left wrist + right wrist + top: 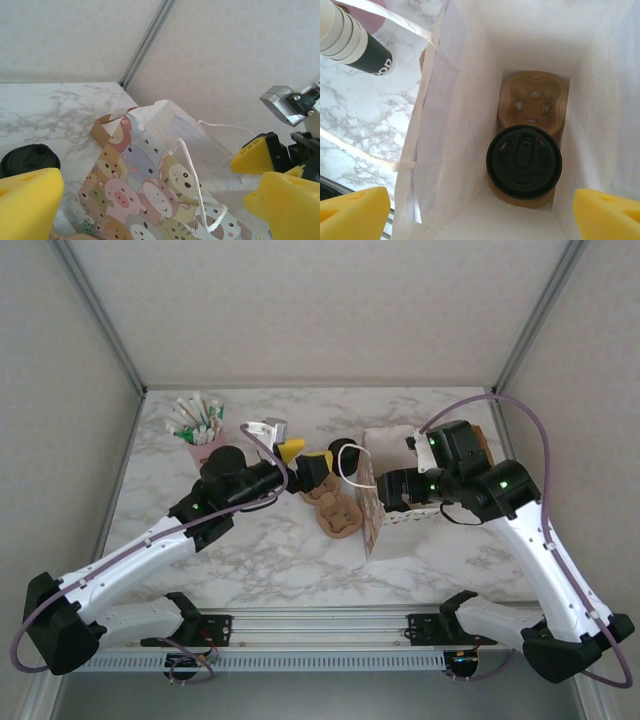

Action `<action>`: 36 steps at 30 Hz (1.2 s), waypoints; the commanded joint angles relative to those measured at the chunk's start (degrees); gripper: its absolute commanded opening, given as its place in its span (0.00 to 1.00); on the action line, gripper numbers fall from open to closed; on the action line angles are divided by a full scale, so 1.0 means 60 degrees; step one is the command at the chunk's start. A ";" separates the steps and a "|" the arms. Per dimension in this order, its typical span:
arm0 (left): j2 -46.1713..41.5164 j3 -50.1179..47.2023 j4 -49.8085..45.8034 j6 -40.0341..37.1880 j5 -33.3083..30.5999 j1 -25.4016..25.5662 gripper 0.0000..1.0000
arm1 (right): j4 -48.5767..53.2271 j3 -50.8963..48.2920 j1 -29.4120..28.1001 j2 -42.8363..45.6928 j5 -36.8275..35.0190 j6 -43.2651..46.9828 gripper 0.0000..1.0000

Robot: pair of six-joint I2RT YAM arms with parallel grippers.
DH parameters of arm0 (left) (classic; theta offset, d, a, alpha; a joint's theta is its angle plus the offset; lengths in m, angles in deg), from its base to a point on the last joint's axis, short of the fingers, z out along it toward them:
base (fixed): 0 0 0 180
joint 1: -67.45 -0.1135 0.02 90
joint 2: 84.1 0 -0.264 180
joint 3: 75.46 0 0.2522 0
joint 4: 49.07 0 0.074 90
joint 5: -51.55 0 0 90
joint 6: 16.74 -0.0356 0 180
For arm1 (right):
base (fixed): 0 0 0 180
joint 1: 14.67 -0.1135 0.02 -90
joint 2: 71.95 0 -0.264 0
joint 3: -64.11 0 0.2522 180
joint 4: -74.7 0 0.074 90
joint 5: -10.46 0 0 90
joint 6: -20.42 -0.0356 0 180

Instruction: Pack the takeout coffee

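The coffee sits inside the bag, in a brown tray. The tray's empty hole is at 12 o'clock from the cup. The right hand hangs over the bag's mouth, wide open, holding nothing. The left hand is wide open too, with nothing in it, at 9 o'clock from the bag. The bag is on the surface. A stack of cups is outside the bag, at 10 o'clock.
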State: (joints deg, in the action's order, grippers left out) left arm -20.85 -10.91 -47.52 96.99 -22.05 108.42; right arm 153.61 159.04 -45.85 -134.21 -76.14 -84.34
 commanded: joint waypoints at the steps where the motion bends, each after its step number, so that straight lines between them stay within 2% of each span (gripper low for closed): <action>1: -0.0328 -0.0264 0.0685 -0.0315 -0.0290 0.0082 1.00 | -0.0446 -0.0234 -0.0068 0.0524 0.0271 0.0179 0.95; 14: -0.0233 -0.0565 0.1706 -0.0252 -0.0497 0.0085 1.00 | -0.1400 -0.1104 -0.0072 0.1876 0.0453 0.0418 0.99; 22: 0.0050 -0.0238 0.1335 0.0006 -0.0350 0.0144 1.00 | -0.1380 -0.1111 -0.0073 0.2004 0.0404 0.0387 0.99; 36: 0.0197 0.0438 0.0004 0.0098 0.0192 0.0272 1.00 | -0.0198 0.0370 -0.0068 0.1130 0.0528 -0.0227 0.99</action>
State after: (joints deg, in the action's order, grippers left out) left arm -19.43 -10.80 -45.55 97.47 -23.06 109.18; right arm 150.02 158.73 -45.85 -126.65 -74.24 -84.02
